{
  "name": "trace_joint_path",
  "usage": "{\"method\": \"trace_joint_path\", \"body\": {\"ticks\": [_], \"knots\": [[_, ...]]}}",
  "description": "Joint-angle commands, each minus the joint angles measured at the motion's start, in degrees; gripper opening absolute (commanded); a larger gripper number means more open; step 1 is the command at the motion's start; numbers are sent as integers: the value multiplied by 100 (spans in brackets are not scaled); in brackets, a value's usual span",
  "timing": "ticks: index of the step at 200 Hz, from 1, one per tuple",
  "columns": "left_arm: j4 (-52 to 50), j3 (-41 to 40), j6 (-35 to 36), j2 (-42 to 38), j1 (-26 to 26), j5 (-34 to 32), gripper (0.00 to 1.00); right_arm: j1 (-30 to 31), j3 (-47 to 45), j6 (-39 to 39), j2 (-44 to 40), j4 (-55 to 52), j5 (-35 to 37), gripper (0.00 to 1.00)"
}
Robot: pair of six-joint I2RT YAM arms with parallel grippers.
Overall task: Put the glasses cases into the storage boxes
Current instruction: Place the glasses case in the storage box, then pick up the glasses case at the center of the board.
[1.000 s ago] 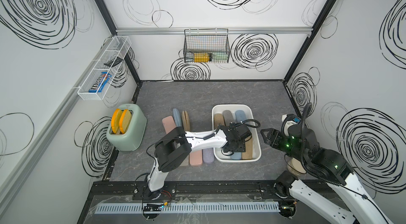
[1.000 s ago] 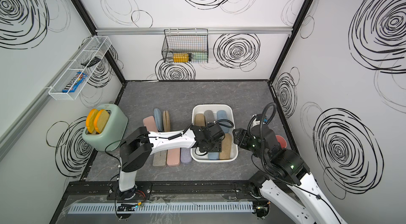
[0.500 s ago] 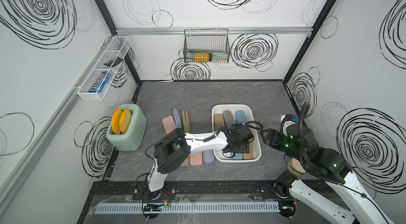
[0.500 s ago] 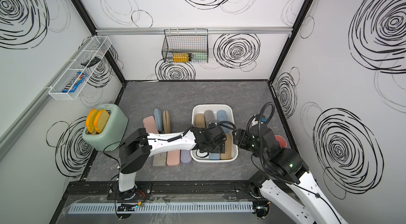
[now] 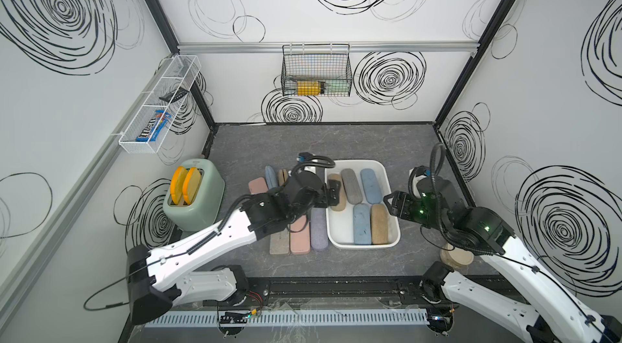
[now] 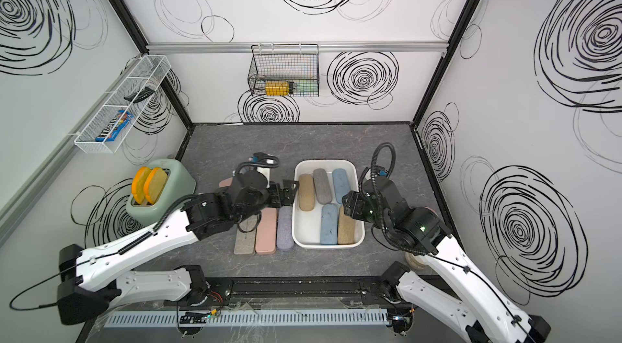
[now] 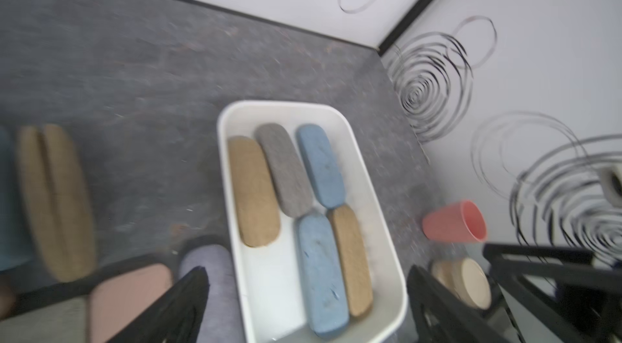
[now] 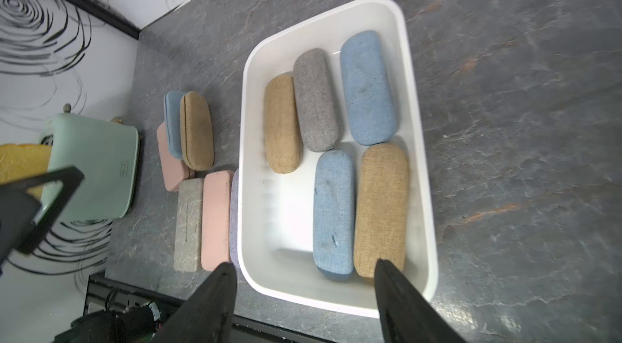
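Note:
The white storage box (image 5: 353,162) holds several glasses cases: tan (image 6: 306,191), grey (image 5: 351,186) and blue (image 5: 371,186) at the back, blue (image 5: 361,223) and tan (image 5: 379,223) at the front. My left gripper (image 5: 331,193) hangs open over the box's left rim and holds nothing; the left wrist view shows its jaws wide apart (image 7: 306,270). My right gripper (image 5: 392,205) stands open and empty beside the box's right rim, also seen in the right wrist view (image 8: 303,264). On the table left of the box lie grey-beige (image 5: 279,243), pink (image 5: 300,240) and lilac (image 5: 318,230) cases.
Behind those lie pink (image 8: 171,163), blue (image 8: 173,122) and tan (image 8: 197,129) cases. A green toaster (image 5: 195,196) with toast slices (image 5: 185,183) stands at the left. A red cup (image 7: 454,222) and a beige round container stand at the right wall.
My left gripper was low inside the box over the front blue case. It has opened and drawn back to the box's left rim. The right arm has barely moved.

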Motion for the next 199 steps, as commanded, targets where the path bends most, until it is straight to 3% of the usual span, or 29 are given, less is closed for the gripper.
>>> {"method": "trace_joint_path", "body": {"ticks": [1,26,53,75,104,132,153,199], "knots": [[243,-589,553,-507,995,266,98,920,183,251,506,686,564,70],[498,-1167,729,-957,2167,792,98,1745,542,119,1518,1292,847,72],[682,-1657,661,-871,3142,1340,96,2205,873,-286,2558,2221,725,83],[522,-1929,441,-624,3878,1419,94,2321,1025,-723,3298,3094,496,89],[727,-2257,672,-435,4689,2053,91,2139,1493,-1026,4310,3613,207,91],[840,-2387,647,-567,4936,2267,90,1719,2015,-1064,5198,3638,-124,89],[1012,-2499,552,-641,5081,2506,90,1471,2352,-1197,5740,3709,-434,80],[1098,-2591,501,-670,5207,2718,89,1220,3719,-1401,7102,2915,-675,78]]}}
